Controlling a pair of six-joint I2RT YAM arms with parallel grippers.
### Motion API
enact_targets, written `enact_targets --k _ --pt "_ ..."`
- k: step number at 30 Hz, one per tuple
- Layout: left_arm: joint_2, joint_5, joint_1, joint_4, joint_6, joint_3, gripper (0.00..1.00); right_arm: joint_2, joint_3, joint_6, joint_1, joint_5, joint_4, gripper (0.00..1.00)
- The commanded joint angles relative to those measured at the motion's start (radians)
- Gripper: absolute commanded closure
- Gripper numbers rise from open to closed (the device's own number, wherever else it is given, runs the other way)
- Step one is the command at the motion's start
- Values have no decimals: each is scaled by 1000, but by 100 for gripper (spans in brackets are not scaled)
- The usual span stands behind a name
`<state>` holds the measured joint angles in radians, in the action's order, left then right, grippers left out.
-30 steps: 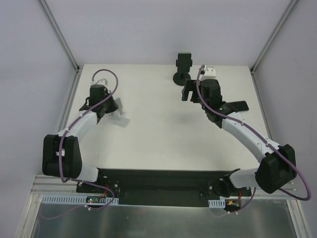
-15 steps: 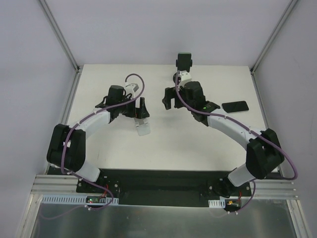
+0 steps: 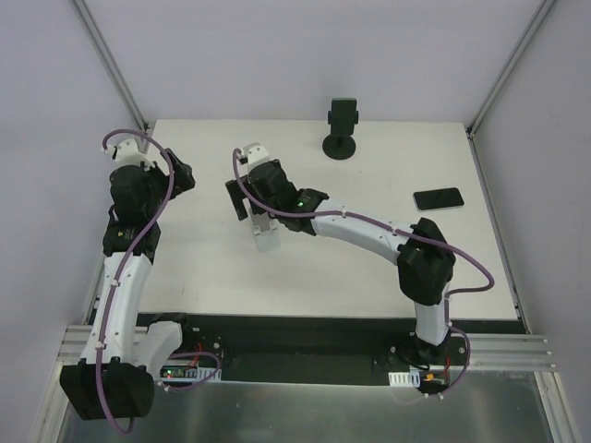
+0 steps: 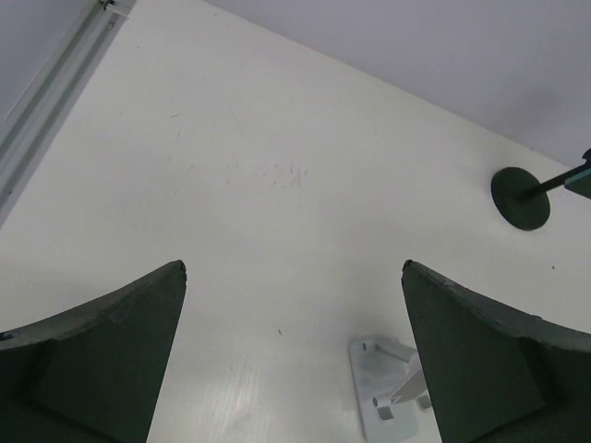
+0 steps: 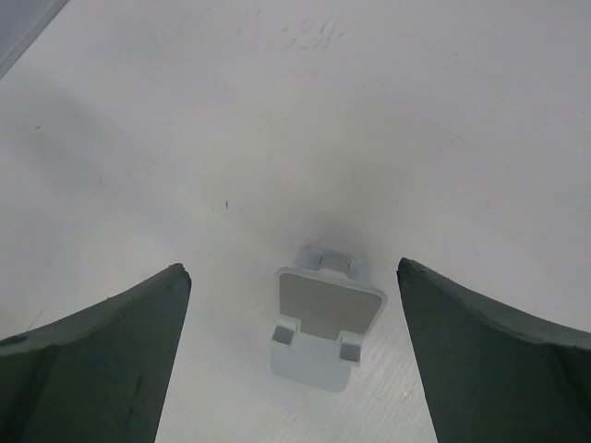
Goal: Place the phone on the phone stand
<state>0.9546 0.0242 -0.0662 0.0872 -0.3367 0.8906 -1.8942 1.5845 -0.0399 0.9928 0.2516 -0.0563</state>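
Observation:
The phone (image 3: 438,198) lies flat on the white table (image 3: 369,268) at the right, a thin black slab with nothing near it. The phone stand (image 3: 342,129), black with a disc base and a clamp on top, stands at the back middle; its base (image 4: 520,197) shows far off in the left wrist view. My left gripper (image 3: 174,177) (image 4: 294,277) hangs open at the left side over bare table. My right gripper (image 3: 251,210) (image 5: 294,272) is open, its fingers either side of a small white holder and above it.
The small white folding holder (image 3: 265,233) (image 5: 325,323) (image 4: 388,401) sits on the table left of centre. Aluminium frame posts (image 3: 111,65) rise at the back corners. A black base plate (image 3: 295,337) runs along the near edge.
My left gripper opened, let go of the white holder left of centre and swung back to the left edge. My right arm swept left from beside the phone stand to over the holder.

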Motion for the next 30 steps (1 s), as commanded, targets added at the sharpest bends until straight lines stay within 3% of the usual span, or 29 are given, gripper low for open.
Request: enact_targets --k 1,5,11,19,28,30 --pt "-36 -130 5 60 -16 -22 1 -83 185 23 52 253 -227 4" --pt "-85 -165 5 60 -16 -35 1 -134 219 69 84 261 -244 4" --pt "-88 -103 5 60 -22 -28 1 -157 240 49 81 334 -278 4" --pt "-88 -87 -10 59 -25 -30 1 -195 223 84 33 227 -267 4" --pt "-50 23 -50 48 -64 -25 1 -244 244 109 15 118 -255 1" --pt "-47 42 -57 43 -71 -28 1 -252 250 112 14 107 -254 6"
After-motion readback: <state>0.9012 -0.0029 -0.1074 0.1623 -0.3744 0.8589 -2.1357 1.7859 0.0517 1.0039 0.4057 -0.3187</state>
